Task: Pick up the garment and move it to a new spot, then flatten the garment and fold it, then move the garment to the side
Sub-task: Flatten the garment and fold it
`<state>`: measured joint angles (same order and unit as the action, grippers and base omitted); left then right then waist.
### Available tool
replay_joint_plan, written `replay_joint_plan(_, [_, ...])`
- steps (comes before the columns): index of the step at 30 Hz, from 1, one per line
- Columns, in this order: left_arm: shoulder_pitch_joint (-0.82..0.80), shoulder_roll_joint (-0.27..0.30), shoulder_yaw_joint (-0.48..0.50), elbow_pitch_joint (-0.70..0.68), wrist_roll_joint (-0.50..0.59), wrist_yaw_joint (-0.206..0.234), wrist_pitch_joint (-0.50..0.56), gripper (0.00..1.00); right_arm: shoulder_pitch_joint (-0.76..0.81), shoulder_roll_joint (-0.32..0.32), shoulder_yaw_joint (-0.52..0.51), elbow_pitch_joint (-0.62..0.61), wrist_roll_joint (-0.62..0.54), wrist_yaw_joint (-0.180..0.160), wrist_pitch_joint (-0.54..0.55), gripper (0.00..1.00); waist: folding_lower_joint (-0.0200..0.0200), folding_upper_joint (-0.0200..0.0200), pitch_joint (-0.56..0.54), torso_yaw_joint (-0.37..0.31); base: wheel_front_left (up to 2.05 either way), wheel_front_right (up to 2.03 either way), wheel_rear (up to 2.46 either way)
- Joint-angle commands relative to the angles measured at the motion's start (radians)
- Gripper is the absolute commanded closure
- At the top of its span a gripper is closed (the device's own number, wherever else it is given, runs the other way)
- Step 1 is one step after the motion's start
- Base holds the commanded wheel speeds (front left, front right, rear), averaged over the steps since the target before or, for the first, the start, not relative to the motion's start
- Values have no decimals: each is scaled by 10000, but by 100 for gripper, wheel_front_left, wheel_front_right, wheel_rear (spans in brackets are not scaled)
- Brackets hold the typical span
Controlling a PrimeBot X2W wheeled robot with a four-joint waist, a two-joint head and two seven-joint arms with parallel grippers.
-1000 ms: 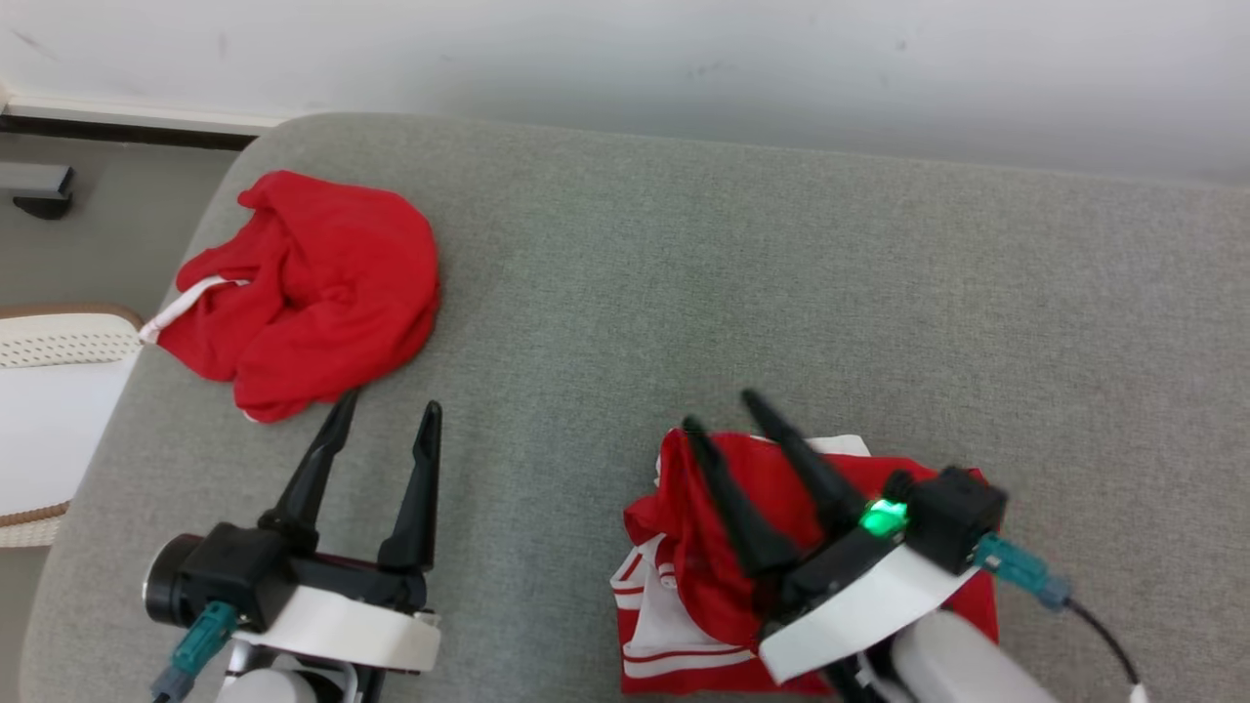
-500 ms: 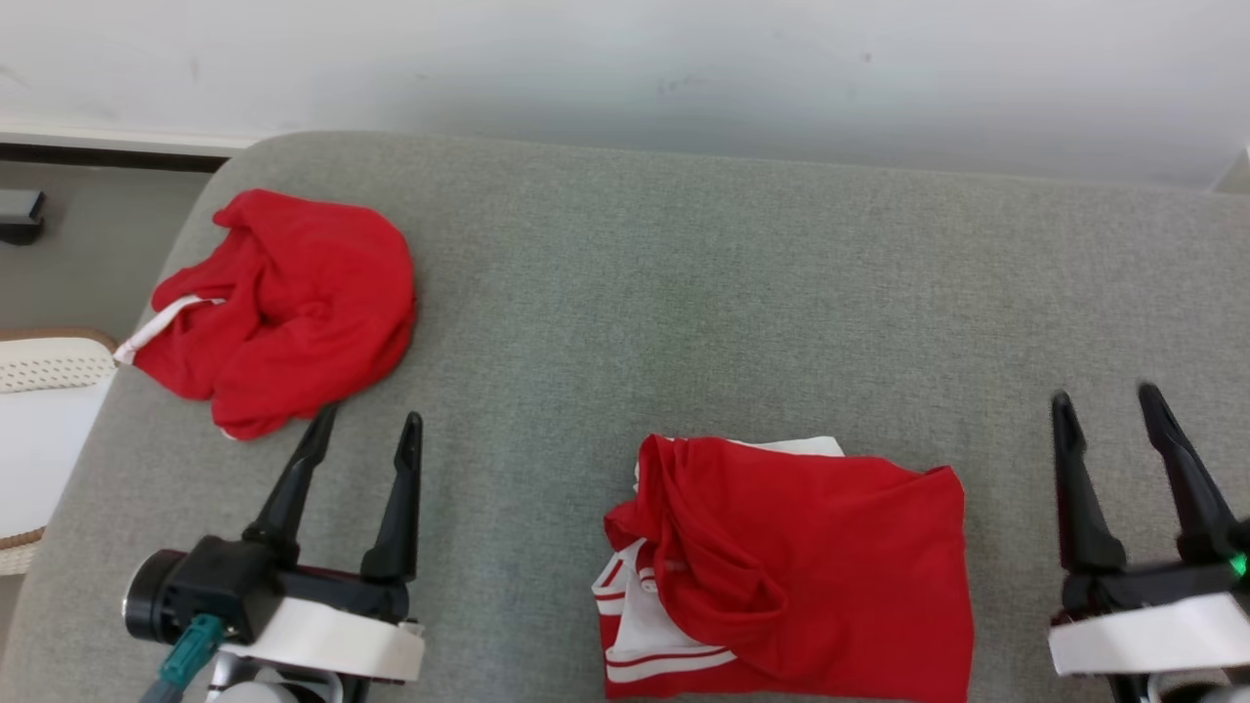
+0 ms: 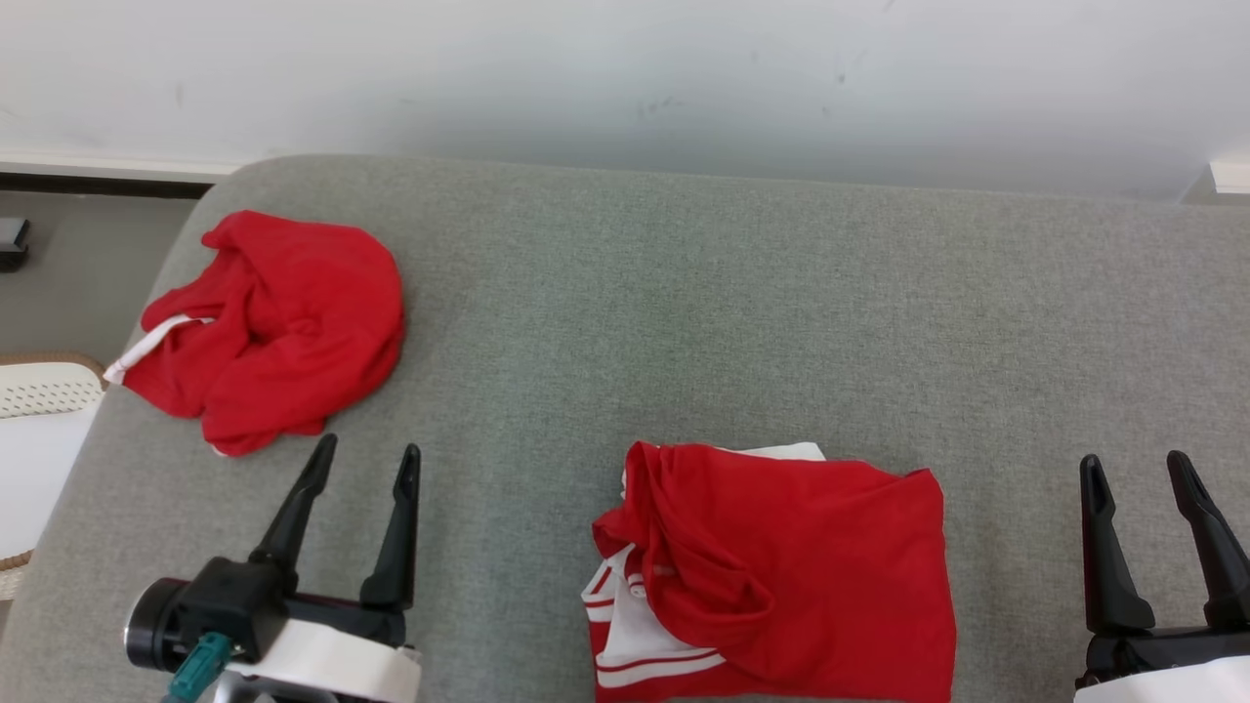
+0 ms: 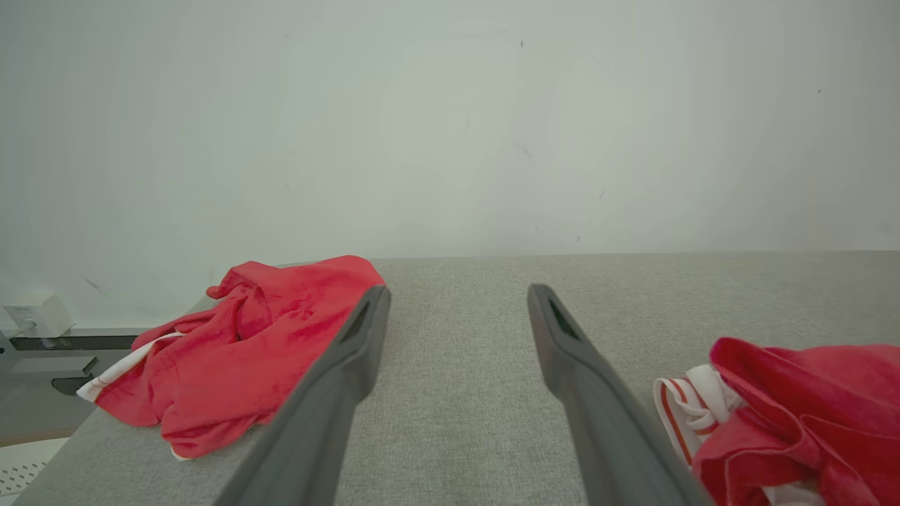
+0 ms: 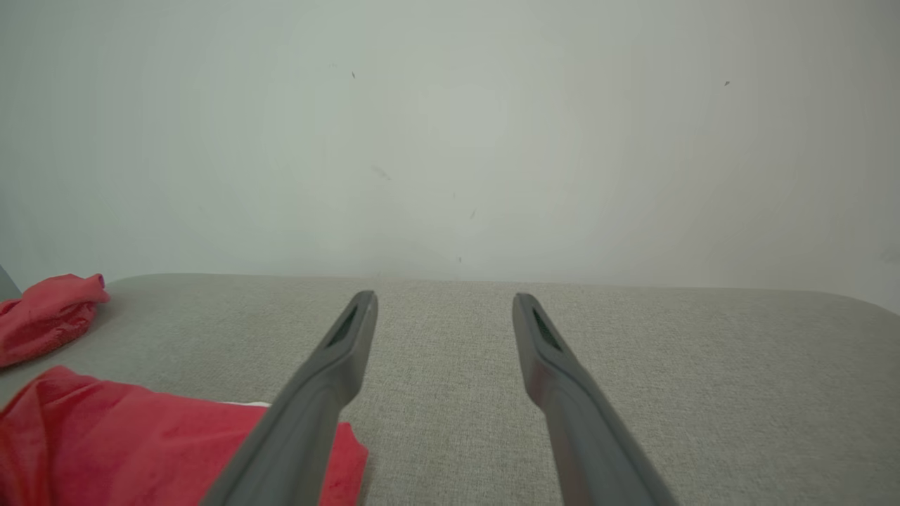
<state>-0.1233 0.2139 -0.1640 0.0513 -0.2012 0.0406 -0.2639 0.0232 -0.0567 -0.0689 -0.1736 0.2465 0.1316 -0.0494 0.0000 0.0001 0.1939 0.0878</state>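
both jaws stand wide open and empty. the left gripper (image 3: 366, 447) hovers just short of the crumpled garment (image 3: 269, 327) at the cushion's (image 3: 684, 293) far left corner. the right gripper (image 3: 1135, 461) sits apart, right of the folded garment (image 3: 781, 566) at the near edge. the crumpled one looks like light, limp jersey cloth, likely to sag and bunch. i'd pinch a thick ridge or the white-trimmed hem, not a flat patch.

We see the folded red garment (image 3: 781, 566) cut by the head view's bottom edge, a white perforated object (image 3: 41, 392) by the view's left edge.
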Motion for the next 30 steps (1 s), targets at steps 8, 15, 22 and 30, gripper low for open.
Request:
replay_joint_plan(8, [-36,136,-113,83,-3,-28,-1,0,137,51,179,40,-3,-20,195,100,0,-1,-19,66,0,0,0])
replay_joint_plan(15, [-286,123,-268,113,-1,-103,3,0,-321,57,2367,1444,430,-20,305,100,0,-1,140,355,0,0,0])
replay_joint_plan(22, [-512,23,-336,127,-68,-130,1,0,-1155,39,4619,3596,1540,-20,-255,100,0,-1,329,688,0,0,0])
replay_joint_plan(30, [-594,5,-265,128,-71,-143,0,0,-2476,51,6729,5025,2674,-20,-780,100,0,-1,459,802,0,0,0])
